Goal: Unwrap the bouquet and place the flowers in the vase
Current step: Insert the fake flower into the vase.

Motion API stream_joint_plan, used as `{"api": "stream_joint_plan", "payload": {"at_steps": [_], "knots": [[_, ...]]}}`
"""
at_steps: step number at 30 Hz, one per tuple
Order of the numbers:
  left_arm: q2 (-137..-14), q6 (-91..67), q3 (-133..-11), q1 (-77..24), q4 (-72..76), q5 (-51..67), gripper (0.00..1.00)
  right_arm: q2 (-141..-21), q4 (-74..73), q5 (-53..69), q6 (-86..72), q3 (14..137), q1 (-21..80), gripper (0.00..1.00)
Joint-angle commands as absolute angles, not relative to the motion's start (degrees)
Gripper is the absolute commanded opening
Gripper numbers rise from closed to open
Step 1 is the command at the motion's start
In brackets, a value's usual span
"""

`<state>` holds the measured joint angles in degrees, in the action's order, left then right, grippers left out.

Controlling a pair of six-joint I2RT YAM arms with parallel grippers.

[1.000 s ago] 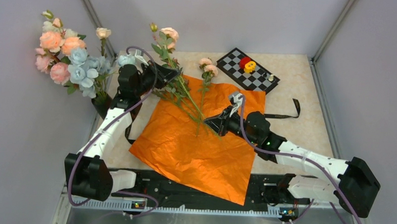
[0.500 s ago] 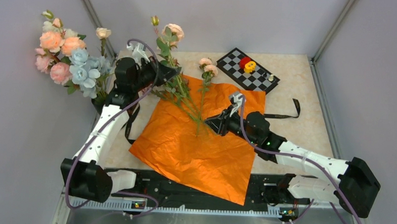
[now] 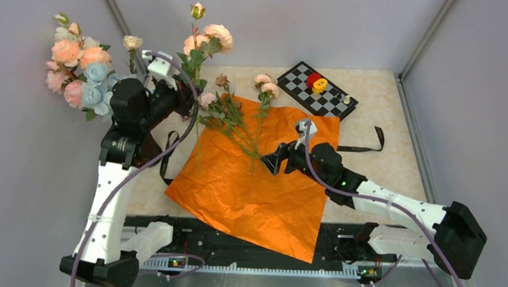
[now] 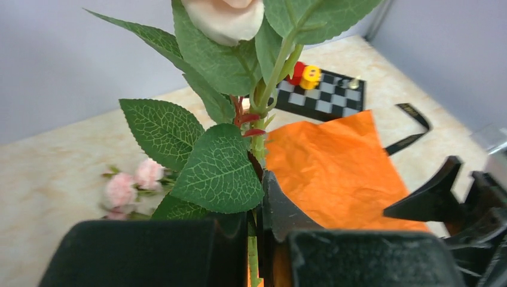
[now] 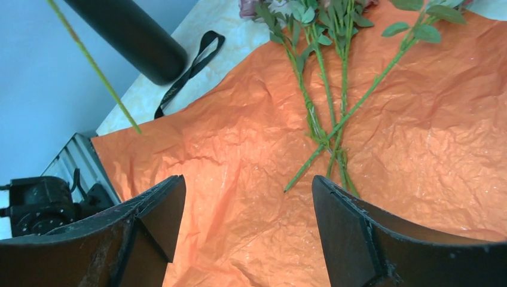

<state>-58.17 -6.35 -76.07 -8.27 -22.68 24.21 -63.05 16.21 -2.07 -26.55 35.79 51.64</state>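
Note:
The bouquet lies unwrapped: its orange paper is spread flat, with loose flowers resting on the paper's far part. My left gripper is shut on one leafy flower stem, holding it upright above the table with its peach blooms on top. In the right wrist view that stem's thin lower end hangs beside the black vase. In the top view my left arm hides the vase; several flowers stand in it. My right gripper is open over the paper, near the stem ends.
A small chessboard with red and yellow pieces lies at the back right. One black ribbon trails off the paper's right corner, another ribbon lies by its left edge. Grey walls close in on the left, the right and the back.
My left arm has lifted its stem up and leftward, off the paper, towards the vase. My right gripper has opened and let go of the stem ends.

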Motion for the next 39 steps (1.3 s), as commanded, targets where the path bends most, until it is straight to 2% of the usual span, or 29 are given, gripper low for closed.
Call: {"api": "stream_joint_plan", "payload": {"at_steps": [1,8,12,15,21,27,32,39], "knots": [[-56.1,5.6,-77.8,-8.2,-26.3,16.6,0.00,-62.4,18.8,-6.0,-25.7,36.9,51.6,0.80],[-55.8,14.2,-80.5,-8.2,-27.0,4.0,0.00,-60.9,22.0,-4.7,-27.8,32.0,46.6,0.84],[-54.9,16.5,-80.9,-8.2,-24.6,0.7,0.00,-58.6,24.5,-2.2,-27.9,29.4,41.0,0.85],[-54.5,18.1,-80.9,-8.2,-22.2,-1.5,0.00,-56.8,20.8,-1.7,-26.5,28.7,37.6,0.85],[-57.6,14.6,-87.9,-8.2,-23.3,7.8,0.00,-54.1,19.4,-1.7,-25.3,28.0,35.3,0.87],[-60.1,12.7,-94.3,-8.2,-24.7,11.7,0.00,-53.2,20.2,-0.8,-26.9,26.8,35.2,0.86],[-60.1,15.8,-95.5,-8.2,-24.3,7.1,0.00,-53.1,20.6,-0.8,-27.3,26.6,35.2,0.86],[-59.1,21.5,-90.5,-8.1,-16.6,2.5,0.00,-53.3,22.0,-0.2,-26.9,27.0,35.2,0.86]]}}
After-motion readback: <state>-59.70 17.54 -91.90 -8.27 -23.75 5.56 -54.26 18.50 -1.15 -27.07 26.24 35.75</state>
